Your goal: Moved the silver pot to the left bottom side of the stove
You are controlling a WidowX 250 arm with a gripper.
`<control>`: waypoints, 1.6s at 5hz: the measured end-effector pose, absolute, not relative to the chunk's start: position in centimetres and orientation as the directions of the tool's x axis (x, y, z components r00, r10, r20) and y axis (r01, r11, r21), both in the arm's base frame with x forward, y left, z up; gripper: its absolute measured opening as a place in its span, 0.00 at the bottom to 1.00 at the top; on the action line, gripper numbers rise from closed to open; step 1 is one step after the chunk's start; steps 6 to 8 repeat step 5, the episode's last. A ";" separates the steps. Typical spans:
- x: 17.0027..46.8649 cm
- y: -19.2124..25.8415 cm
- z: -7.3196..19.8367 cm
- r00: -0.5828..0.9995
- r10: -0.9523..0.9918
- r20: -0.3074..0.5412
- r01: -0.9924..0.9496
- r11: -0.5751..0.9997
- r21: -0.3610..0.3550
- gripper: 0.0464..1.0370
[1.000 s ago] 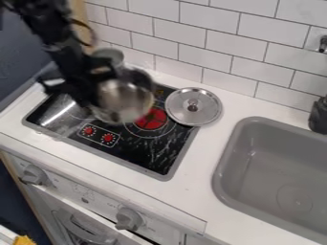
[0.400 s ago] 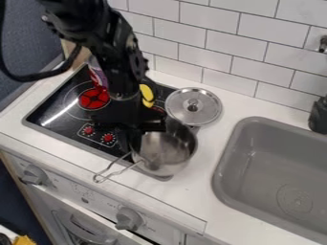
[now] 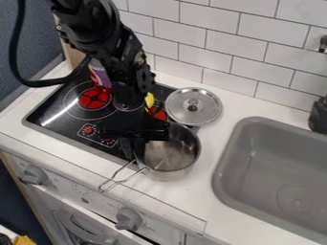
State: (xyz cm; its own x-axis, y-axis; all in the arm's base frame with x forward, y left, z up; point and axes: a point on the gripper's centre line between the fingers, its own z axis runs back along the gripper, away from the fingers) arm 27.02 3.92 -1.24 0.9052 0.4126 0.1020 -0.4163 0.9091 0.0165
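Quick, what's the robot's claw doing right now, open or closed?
The claw looks closed on the rim of the silver pot.

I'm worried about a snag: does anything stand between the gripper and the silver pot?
Nothing visible does: the gripper is at the silver pot's upper-left rim, and the lid lies farther back.

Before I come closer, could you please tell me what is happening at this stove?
A black robot arm has its gripper at the rim of the silver pot. The pot is over the stove's near right corner and partly over the counter, with its handle toward the front edge. I cannot tell if the pot is resting or held up. The metal lid lies separately, beyond the pot.
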 end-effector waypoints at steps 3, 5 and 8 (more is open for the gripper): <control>27.4 5.2 0.6 0.877 0.460 0.140 -0.469 0.882 0.039 0.85; 28.1 6.1 5.8 0.839 0.514 0.177 -0.512 0.857 -0.059 0.97; 28.1 6.1 5.8 0.839 0.514 0.177 -0.512 0.857 -0.059 0.97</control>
